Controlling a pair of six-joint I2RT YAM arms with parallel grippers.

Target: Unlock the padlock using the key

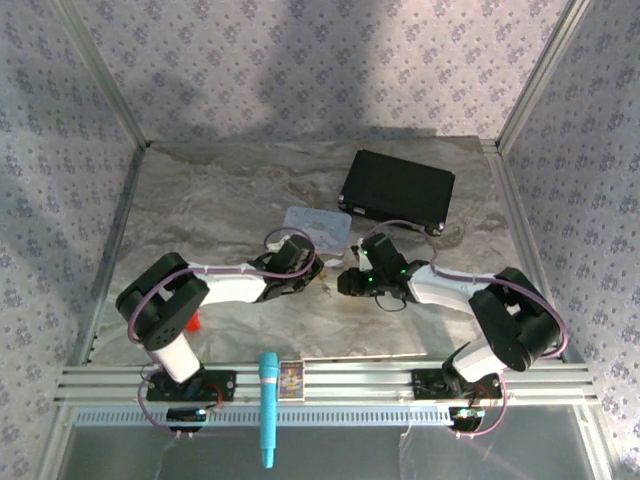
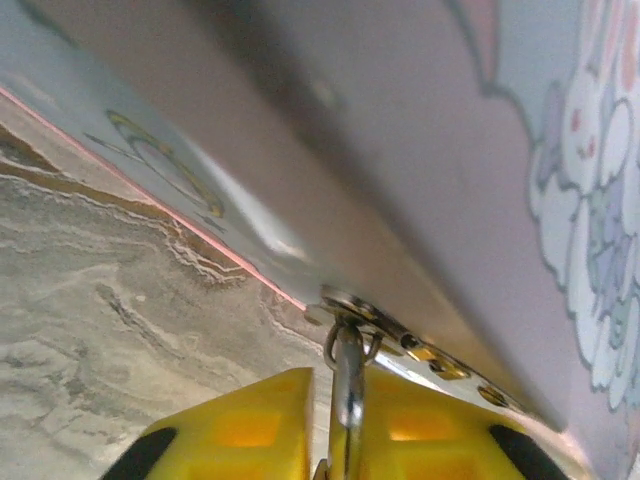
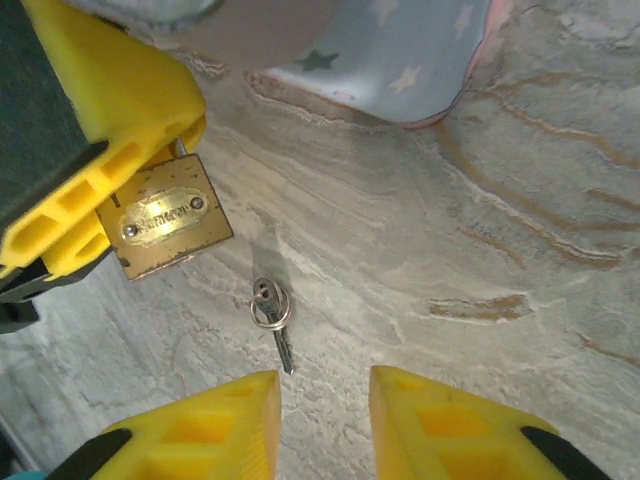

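Grips padlock [image 3: 165, 228] in clamped left tool [image 2: 345, 420] to steady it, poising right tool [image 3: 325, 410], fingers apart, over key [image 3: 275, 318] on surface [image 3: 480, 250] for pickup.

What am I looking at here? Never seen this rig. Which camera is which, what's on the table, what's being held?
Two small robot arms are bolted side by side at the near edge of the marble-patterned table. Each ends in a two-finger claw with yellow fingers. The overhead picture looks down from above and behind the arms. The other two pictures come from cameras on the wrists, so each shows its own fingers at the bottom.

On the table lie a pale lavender rectangular tin, a flat black case and a small red block.

In the right wrist view, the left claw grips a small brass padlock. A small silver key on a ring lies on the table just ahead of the right claw, whose jaws stand open and empty.
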